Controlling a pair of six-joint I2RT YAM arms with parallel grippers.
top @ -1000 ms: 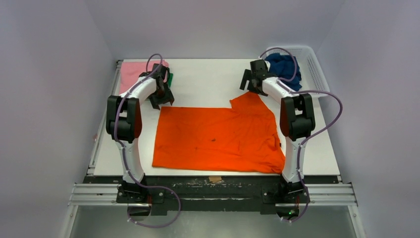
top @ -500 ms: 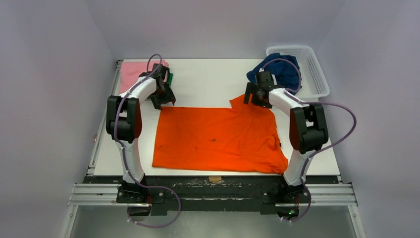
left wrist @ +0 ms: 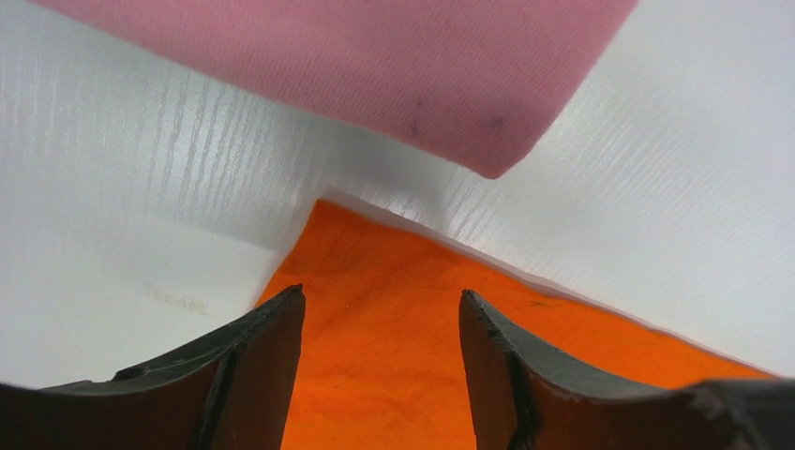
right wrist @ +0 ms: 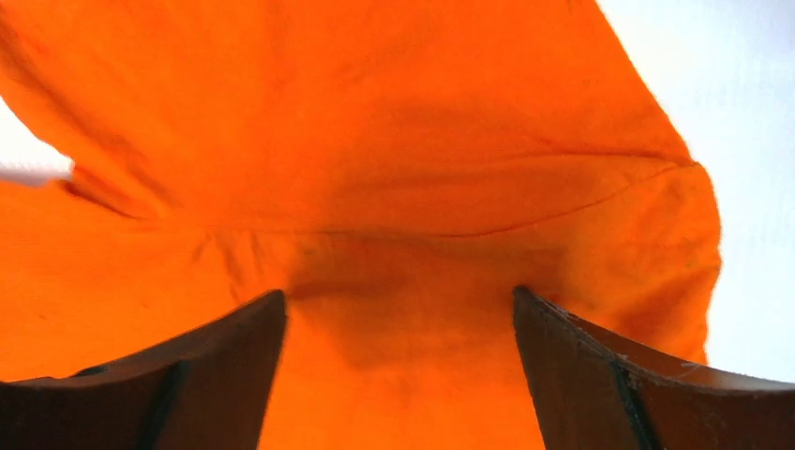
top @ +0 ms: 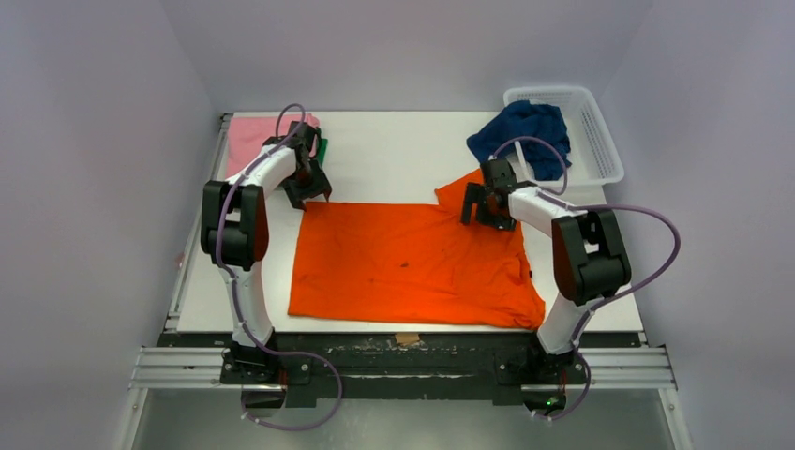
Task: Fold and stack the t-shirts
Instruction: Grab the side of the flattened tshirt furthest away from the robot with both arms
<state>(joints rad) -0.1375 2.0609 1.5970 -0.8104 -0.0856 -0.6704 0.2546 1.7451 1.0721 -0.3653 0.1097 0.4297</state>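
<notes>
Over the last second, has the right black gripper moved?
Yes. The right gripper came toward the near edge, away from the white mesh basket, over the orange t-shirt.

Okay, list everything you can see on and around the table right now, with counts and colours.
orange t-shirt: one, bright orange, spread flat mid-table
navy t-shirt: one, navy blue, bunched, spilling over the basket's left rim
pink t-shirt: one, pink, lying flat at the far left corner
dark green cloth: one, dark green, beside the pink t-shirt, mostly hidden by the left arm
mesh basket: one, white, far right corner
table: one, white
tan scrap: one, tan, on the dark rail at the near edge
left gripper: one, black, open over the orange t-shirt's far left corner
right gripper: one, black, open over its far right sleeve
</notes>
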